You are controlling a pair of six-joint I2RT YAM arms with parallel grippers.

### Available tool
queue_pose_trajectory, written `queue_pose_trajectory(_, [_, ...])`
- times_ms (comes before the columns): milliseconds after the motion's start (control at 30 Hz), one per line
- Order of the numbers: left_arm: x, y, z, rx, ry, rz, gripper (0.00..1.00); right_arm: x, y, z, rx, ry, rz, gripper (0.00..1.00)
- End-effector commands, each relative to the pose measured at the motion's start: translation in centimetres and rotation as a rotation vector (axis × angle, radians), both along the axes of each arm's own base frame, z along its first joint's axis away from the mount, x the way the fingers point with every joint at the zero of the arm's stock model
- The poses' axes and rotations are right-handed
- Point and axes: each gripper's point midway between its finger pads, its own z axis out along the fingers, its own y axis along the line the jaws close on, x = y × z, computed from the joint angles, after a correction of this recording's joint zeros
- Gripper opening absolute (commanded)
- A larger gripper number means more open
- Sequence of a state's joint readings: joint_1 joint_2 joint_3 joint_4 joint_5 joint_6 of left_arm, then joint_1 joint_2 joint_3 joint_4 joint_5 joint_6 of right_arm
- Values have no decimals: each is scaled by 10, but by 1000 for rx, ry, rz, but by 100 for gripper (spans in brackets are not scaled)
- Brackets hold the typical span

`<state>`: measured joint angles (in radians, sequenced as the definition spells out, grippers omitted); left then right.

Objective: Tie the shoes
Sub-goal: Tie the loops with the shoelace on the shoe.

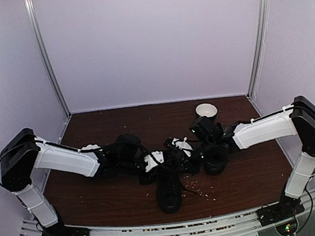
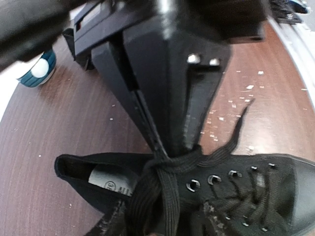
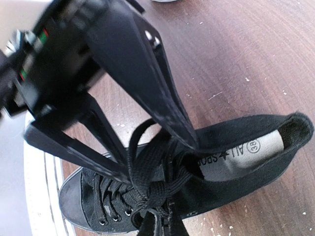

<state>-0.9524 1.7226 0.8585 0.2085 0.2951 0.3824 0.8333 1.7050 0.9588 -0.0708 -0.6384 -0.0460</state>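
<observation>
One black shoe [image 1: 168, 191] lies mid-table with its toe toward the near edge; I cannot pick out another among the dark arm parts. Both grippers meet over its laces. My left gripper [image 1: 154, 162] points down with its tip [image 2: 160, 147] on the lace knot [image 2: 165, 160]; the gap between the dark fingers is unreadable. A free lace end [image 2: 237, 132] trails onto the table. My right gripper [image 1: 182, 148] reaches in from the other side, its tip [image 3: 193, 143] buried in the laces beside the collar, where a lace loop [image 3: 134, 147] arches up above the knot [image 3: 162, 189].
A white bowl [image 1: 206, 111] stands at the back right and shows as a teal-and-white cup [image 2: 37, 69] in the left wrist view. Pale crumbs [image 1: 202, 191] dot the brown table [image 1: 253, 170]. A metal rail [image 1: 175, 229] runs along the near edge.
</observation>
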Motion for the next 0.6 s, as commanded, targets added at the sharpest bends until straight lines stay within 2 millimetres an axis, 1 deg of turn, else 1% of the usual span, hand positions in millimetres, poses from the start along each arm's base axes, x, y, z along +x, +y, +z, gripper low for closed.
queue_pose_trajectory(0, [-12,12,17,-7,37,-66,53,0,2,7,7,5,23,0])
queue_pose_trajectory(133, [-20,27,14,24,109,-108,55,-1,2,7,4,7,29,0])
queue_pose_trajectory(267, [-18,33,12,39,135,-111,56,-1,2,8,1,6,34,0])
queue_pose_trajectory(367, [-10,32,12,37,129,-98,60,-1,2,8,-2,4,37,0])
queue_pose_trajectory(467, [4,30,10,39,98,-52,67,-2,3,8,0,5,43,0])
queue_pose_trajectory(567, [16,24,11,37,68,-27,71,-2,3,6,-3,12,44,0])
